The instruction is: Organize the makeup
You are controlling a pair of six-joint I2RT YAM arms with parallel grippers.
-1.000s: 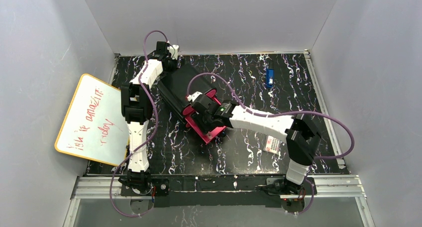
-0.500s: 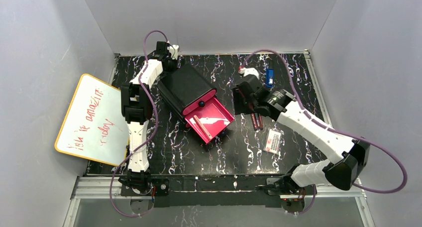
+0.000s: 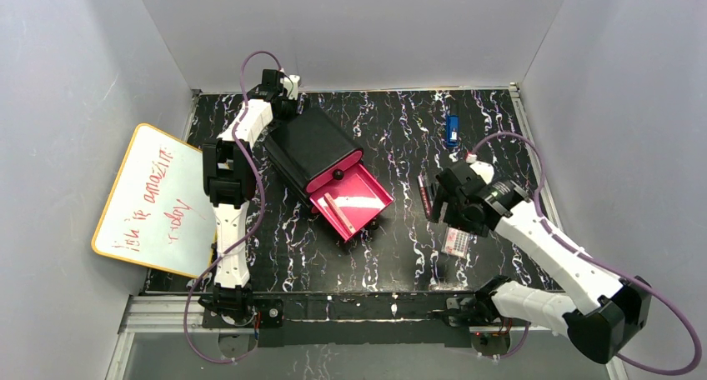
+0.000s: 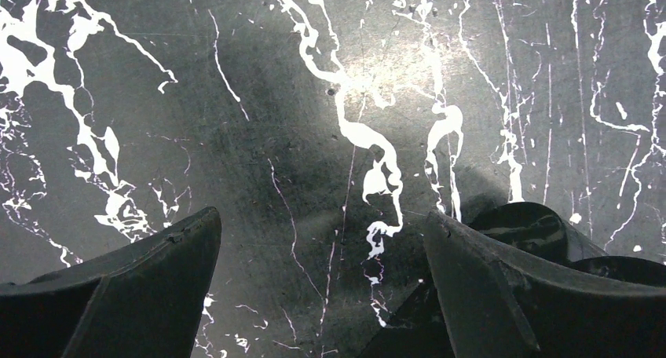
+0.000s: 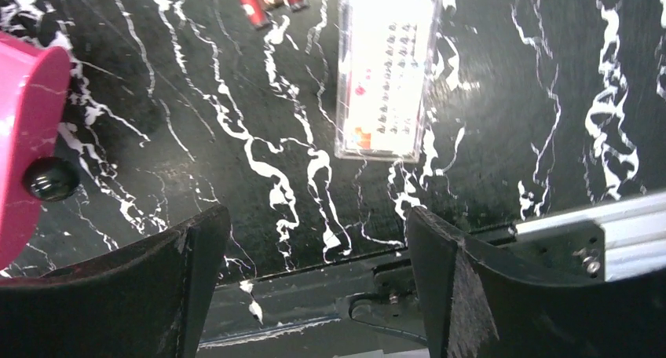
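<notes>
Makeup: pale dotted palette (image 5: 385, 71) flat on the surface (image 3: 392, 255), dark-red sticks (image 3: 425, 195) just beside it. Another stick (image 3: 333, 207) lies in the pink drawer (image 3: 367, 198), which stands open, presumably to receive the rest. Right gripper (image 5: 314, 224) over the palette, fingers apart, empty. Left gripper (image 4: 322, 232) fingers apart, empty.

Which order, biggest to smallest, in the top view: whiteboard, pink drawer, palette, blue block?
1. whiteboard
2. pink drawer
3. palette
4. blue block, about as long as the palette but clearly narrower
</notes>
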